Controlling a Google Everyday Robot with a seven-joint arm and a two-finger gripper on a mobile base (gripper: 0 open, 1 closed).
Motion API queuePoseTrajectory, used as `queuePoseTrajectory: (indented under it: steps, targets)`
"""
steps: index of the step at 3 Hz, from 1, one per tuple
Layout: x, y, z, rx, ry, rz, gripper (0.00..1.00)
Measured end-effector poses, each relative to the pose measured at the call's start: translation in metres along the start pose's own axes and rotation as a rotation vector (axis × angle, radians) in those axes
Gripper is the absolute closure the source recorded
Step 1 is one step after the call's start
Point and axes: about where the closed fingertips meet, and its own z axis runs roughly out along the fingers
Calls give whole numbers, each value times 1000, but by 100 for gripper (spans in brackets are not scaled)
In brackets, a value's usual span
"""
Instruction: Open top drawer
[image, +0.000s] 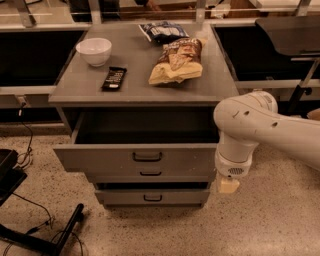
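Camera view: the gripper (228, 185), a cream stub under the smooth white arm (260, 127), hangs at four o'clock, just beside the right end of the top drawer (100, 158); its grip cannot be told. That flat grey drawer, black bar handle (147, 156), stands pulled out at centre.

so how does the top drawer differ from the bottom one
The top drawer stands far out, its inside showing; the bottom drawer sits further back, inside hidden. The top drawer's front is wider and taller than the bottom drawer's. Both are grey with a black bar handle. The end effector hangs by the top drawer's right end.
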Motion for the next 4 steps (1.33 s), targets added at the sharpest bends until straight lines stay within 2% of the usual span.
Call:
queuePoseTrajectory:
  steps: [1,2,3,4]
  targets:
    - [-32,-6,-40,113,3,-42,34]
    - [-77,-15,-97,234,-40,-90,11]
    - [-122,-40,-116,279,-44,-100,0]
    - [-152,-78,-90,240,-21,-54,0]
